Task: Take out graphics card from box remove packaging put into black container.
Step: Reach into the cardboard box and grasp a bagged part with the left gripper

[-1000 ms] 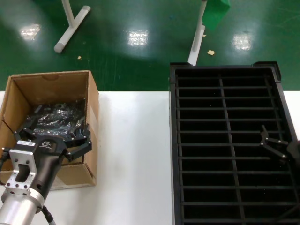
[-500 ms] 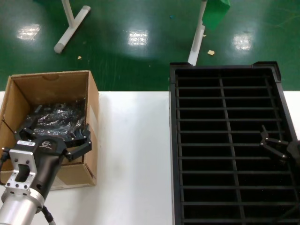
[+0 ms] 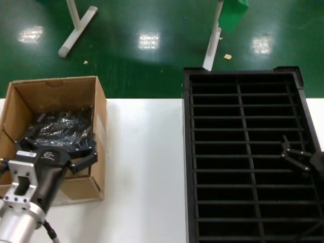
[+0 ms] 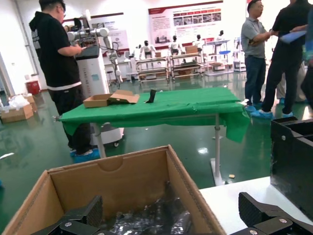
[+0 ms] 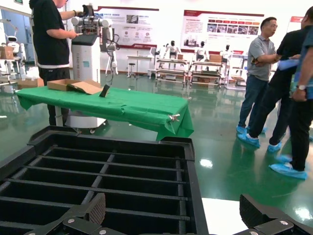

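Note:
The brown cardboard box point(image 3: 99, 126) stands open on the left of the white table. Crinkly grey packaging point(image 3: 63, 125) lies inside it; the graphics card itself is hidden. My left gripper point(image 3: 58, 146) hovers open over the box's near end, its fingers spread wide and holding nothing. In the left wrist view the packaging point(image 4: 151, 220) lies below and between the fingertips point(image 4: 84, 215), inside the box point(image 4: 122, 178). The black container point(image 3: 243, 152) fills the right side. My right gripper point(image 3: 296, 156) hangs open and empty over its right column, with the slots point(image 5: 112, 176) beneath it.
Bare white table point(image 3: 144, 167) lies between box and container. Beyond the table's far edge is green floor with white stand legs point(image 3: 76, 28). The container's wall point(image 4: 293, 156) rises to the right of the box. People and a green-covered table point(image 4: 156, 105) stand far off.
My left arm has shifted a little to the left and toward me over the box. The right arm, box and container have not moved.

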`<move>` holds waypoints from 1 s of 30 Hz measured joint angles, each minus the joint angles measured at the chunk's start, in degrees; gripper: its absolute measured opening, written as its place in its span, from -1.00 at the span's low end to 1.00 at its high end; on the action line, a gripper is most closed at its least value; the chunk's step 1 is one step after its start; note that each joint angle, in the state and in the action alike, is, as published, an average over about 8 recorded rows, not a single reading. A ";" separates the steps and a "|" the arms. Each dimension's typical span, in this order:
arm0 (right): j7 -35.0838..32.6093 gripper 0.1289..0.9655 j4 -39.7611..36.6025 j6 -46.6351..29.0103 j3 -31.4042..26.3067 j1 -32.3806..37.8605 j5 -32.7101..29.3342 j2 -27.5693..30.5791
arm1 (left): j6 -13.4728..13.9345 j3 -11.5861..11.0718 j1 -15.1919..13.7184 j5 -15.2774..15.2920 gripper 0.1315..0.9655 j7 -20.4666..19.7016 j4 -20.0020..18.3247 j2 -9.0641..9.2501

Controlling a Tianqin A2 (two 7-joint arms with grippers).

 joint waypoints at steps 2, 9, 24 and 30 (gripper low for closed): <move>0.00 1.00 0.00 0.00 0.00 0.00 0.00 0.00 | 1.55 -0.93 -0.50 -0.45 1.00 0.62 0.91 -0.05; 0.00 1.00 0.00 0.00 0.00 0.00 0.00 0.00 | 10.48 -5.43 -4.35 -3.70 1.00 5.88 7.06 -0.24; 0.02 1.00 0.00 0.00 0.00 0.00 -0.01 0.00 | 30.60 -4.47 -16.32 -3.91 1.00 26.73 19.31 -8.21; 0.02 1.00 0.00 0.00 0.00 0.00 -0.01 0.00 | 32.73 -2.76 -18.76 -1.57 1.00 32.16 20.54 -12.45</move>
